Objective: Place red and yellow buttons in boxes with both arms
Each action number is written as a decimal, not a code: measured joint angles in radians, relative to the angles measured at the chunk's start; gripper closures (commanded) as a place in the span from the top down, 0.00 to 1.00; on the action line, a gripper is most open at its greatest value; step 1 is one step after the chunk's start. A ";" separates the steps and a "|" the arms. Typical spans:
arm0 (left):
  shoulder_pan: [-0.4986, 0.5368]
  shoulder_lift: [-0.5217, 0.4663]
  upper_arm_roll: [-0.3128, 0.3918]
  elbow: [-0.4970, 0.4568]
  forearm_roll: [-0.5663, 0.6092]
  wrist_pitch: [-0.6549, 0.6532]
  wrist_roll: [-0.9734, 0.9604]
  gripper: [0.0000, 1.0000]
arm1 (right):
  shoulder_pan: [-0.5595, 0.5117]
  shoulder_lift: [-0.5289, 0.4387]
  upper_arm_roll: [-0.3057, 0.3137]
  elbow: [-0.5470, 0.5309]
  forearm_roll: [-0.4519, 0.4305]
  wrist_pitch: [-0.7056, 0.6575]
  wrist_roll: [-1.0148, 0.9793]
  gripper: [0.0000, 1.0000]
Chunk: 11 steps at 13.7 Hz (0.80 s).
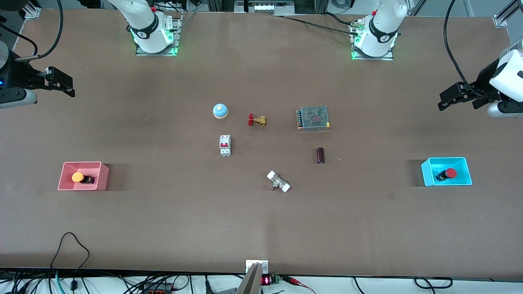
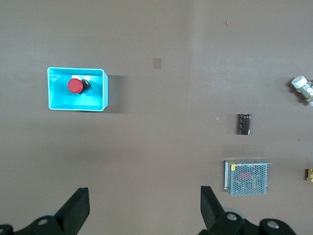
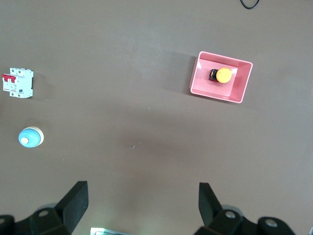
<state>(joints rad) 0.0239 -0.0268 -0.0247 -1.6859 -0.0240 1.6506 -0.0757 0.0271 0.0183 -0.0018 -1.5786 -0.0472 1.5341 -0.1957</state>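
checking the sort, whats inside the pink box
The pink box holds the yellow button, lying on its side with its black body toward the box's right wall. The box floor under the button is covered; nothing else shows inside.

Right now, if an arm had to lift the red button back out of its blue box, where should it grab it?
Probably by the round cap. The red button lies on its side in the cyan box, so the open left gripper should come straight down between the walls and close across the cap.

The pink box [image 1: 103, 179] and cyan box [image 1: 428, 175] look like smooth plastic on a matt brown table [image 1: 163, 228].
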 measured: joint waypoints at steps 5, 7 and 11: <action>-0.001 0.001 -0.013 -0.001 0.000 0.040 0.000 1.00 | 0.001 0.000 -0.001 -0.001 0.000 0.000 0.000 1.00; -0.001 0.003 -0.014 -0.001 0.000 0.047 0.000 1.00 | 0.001 0.000 -0.001 -0.001 0.000 0.000 0.000 1.00; -0.004 0.033 -0.004 -0.001 0.000 0.051 0.000 1.00 | 0.004 0.000 -0.001 -0.001 0.000 0.000 0.000 1.00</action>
<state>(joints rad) 0.0200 0.0059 -0.0291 -1.6873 -0.0239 1.7020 -0.0757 0.0307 0.0183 -0.0024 -1.5800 -0.0472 1.5343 -0.1957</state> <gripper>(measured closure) 0.000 0.000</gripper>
